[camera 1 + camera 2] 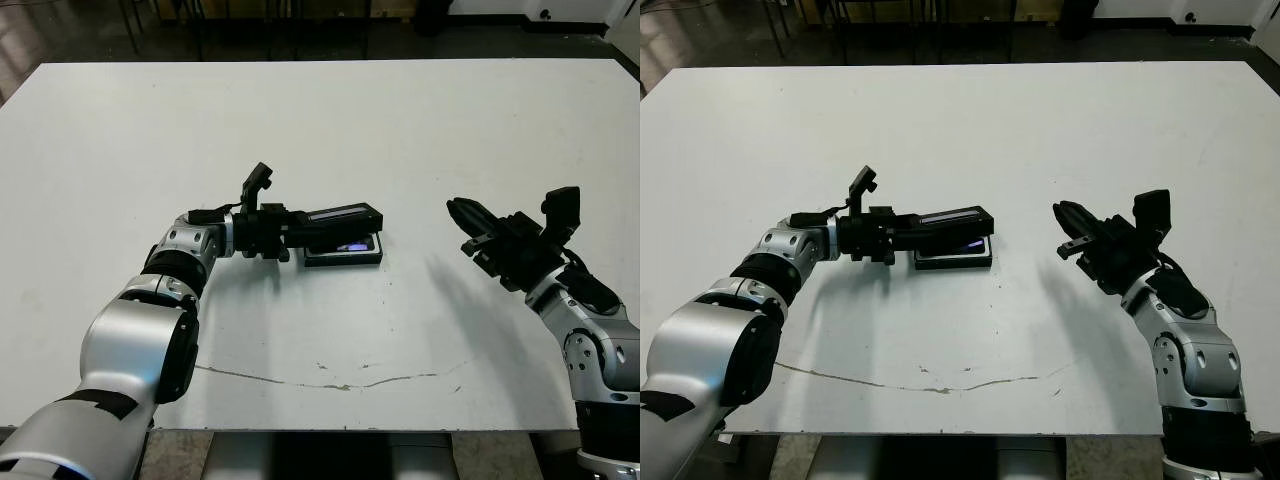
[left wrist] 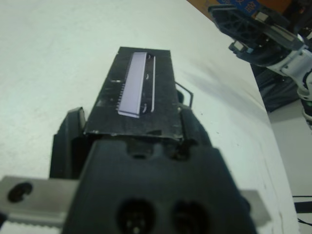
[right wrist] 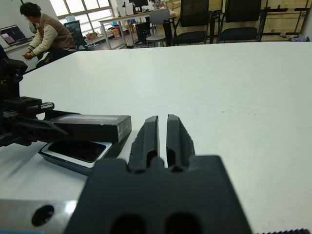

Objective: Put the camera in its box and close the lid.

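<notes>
My left gripper (image 1: 298, 232) is shut on one end of the lid (image 1: 345, 217), a flat black cover with a pale strip (image 2: 137, 83) on top. The lid hangs tilted just above the box (image 1: 343, 262), reaching over its far side. This shallow black tray lies near the table's middle. Inside the box rests the camera (image 3: 78, 150), a glossy black bar partly hidden under the lid. My right gripper (image 1: 466, 218) hovers to the right of the box, well apart from it. Its fingers (image 3: 152, 139) are shut with nothing between them.
A thin crack-like line (image 1: 330, 382) runs across the white table (image 1: 320, 120) near its front edge. Beyond the table a person (image 3: 46, 34) sits at a desk, and several chairs (image 3: 195, 19) stand along the far side.
</notes>
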Controlling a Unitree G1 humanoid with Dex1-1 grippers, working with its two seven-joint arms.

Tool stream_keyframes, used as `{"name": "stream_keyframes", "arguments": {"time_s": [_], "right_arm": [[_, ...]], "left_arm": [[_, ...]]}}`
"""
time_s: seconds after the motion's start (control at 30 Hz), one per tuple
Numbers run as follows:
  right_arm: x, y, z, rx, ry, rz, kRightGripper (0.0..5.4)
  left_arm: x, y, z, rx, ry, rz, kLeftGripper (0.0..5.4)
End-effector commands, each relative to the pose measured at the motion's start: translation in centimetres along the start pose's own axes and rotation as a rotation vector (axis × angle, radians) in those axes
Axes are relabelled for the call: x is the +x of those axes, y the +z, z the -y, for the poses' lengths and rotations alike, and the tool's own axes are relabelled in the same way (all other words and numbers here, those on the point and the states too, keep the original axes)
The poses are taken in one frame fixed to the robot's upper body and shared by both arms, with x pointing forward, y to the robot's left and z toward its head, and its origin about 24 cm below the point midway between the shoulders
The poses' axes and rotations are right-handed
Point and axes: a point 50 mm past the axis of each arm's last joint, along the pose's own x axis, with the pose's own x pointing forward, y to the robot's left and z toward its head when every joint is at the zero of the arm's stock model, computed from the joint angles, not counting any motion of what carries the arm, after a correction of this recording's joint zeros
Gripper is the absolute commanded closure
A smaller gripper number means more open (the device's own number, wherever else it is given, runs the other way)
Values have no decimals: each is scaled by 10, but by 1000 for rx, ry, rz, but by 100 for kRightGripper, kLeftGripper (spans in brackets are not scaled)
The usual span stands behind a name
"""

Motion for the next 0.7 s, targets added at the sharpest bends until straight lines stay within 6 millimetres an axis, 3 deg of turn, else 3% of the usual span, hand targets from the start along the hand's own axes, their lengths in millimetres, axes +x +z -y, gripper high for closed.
{"name": "stream_keyframes", "arguments": {"time_s": [0.03,0.2,0.4,0.7], "right_arm": [[-2,-5,1,21,-6,-23,540],[-3,-5,1,4,-5,-24,540],[-3,-5,2,15,-10,-23,540],[-4,-4,3,7,-10,-23,540]], "left_arm": [[-6,-10,-4,-23,43,21,363],[-13,-1,-8,-10,95,86,364],[-23,20,-8,140,74,121,364],[-31,48,1,288,-74,-39,364]]}}
